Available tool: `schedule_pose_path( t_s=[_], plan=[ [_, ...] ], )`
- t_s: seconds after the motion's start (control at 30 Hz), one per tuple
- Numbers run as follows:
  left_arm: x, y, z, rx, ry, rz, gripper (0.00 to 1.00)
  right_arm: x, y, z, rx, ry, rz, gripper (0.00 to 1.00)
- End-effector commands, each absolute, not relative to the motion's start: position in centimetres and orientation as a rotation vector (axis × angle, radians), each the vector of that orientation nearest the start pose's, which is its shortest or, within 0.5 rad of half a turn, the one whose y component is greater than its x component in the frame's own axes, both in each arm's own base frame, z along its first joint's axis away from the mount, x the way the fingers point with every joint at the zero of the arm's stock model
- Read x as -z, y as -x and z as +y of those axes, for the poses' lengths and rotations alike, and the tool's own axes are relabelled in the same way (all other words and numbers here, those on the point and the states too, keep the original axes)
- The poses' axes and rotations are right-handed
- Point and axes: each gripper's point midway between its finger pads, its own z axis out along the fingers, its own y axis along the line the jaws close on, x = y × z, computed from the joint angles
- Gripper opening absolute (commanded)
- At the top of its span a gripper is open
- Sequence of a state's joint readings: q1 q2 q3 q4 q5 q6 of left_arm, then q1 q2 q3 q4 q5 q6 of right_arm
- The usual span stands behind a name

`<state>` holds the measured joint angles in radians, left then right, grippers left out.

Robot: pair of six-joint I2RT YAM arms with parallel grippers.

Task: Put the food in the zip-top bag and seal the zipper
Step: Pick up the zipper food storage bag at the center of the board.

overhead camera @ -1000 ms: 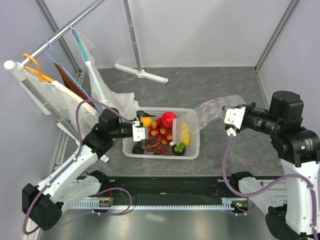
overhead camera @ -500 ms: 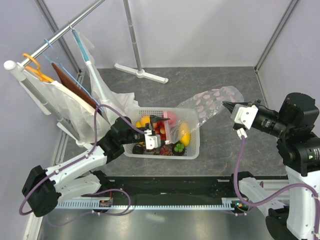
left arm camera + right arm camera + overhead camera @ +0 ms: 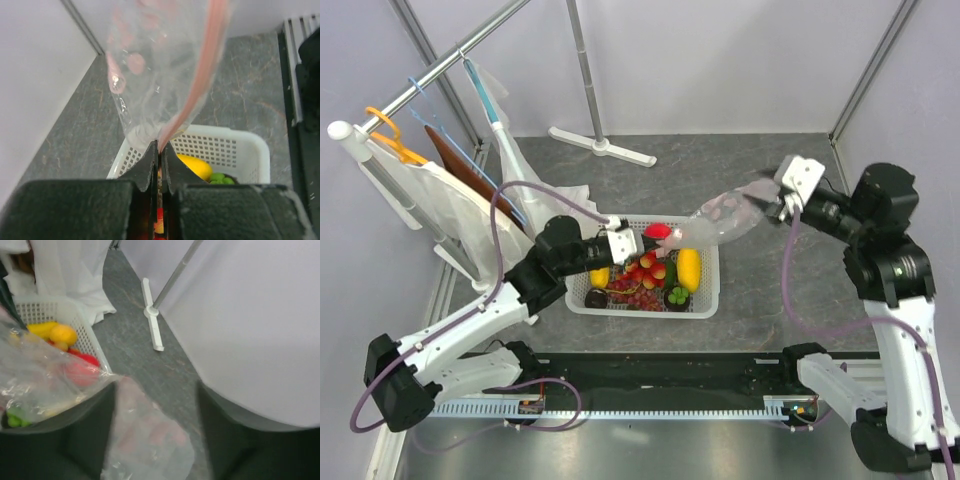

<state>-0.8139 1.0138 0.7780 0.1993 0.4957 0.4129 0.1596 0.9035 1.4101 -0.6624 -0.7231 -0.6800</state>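
Observation:
The clear zip-top bag (image 3: pixel 725 215) with pale pink dots hangs stretched above the white mesh basket (image 3: pixel 705 305). My left gripper (image 3: pixel 642 238) is shut on the bag's pink zipper (image 3: pixel 197 85); the strip runs up out of the closed jaws of that gripper (image 3: pixel 160 147). My right gripper (image 3: pixel 767 207) is open at the bag's far end, with the bag (image 3: pixel 150 440) loose between its wide-apart fingers (image 3: pixel 85 440). The food lies in the basket: a yellow mango (image 3: pixel 689 268), a red pomegranate (image 3: pixel 657 232), purple grapes (image 3: pixel 640 297) and small red-yellow fruits (image 3: pixel 650 265).
A clothes rail with hangers and white bags (image 3: pixel 420 190) leans at the left. A white stand foot (image 3: pixel 605 147) lies on the grey table behind the basket. Crumpled white plastic (image 3: pixel 555 200) lies beside the basket's left corner.
My left gripper moved to the bag's mouth and shut on the pink strip. The right gripper opened, let go of the bag and swung toward the back.

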Motion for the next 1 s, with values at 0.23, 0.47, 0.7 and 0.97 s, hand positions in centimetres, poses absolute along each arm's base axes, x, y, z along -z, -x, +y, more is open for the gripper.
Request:
schedule_pose_path(
  t_s=[0.23, 0.47, 0.7, 0.97],
  plan=[
    [-33.0, -23.5, -30.9, 0.796, -0.881, 1.614, 0.02, -42.1, -31.3, 13.8, -0.399, 0.803, 1.546, 0.98],
    [-31.1, -28.0, -29.1, 0.538, -0.852, 1.746, 0.02, -42.7, -27.8, 12.4, -0.229, 0.955, 1.435, 0.98],
    [-31.9, -28.9, -27.8, 0.461, -0.938, 1.7, 0.02, -41.8, -27.1, 11.4, -0.134, 1.032, 1.436, 0.98],
    [-33.1, -27.4, -29.7, 0.459, -1.225, 1.474, 0.02, -41.4, -24.7, 15.8, -0.377, 1.235, 1.244, 0.98]
  ],
)
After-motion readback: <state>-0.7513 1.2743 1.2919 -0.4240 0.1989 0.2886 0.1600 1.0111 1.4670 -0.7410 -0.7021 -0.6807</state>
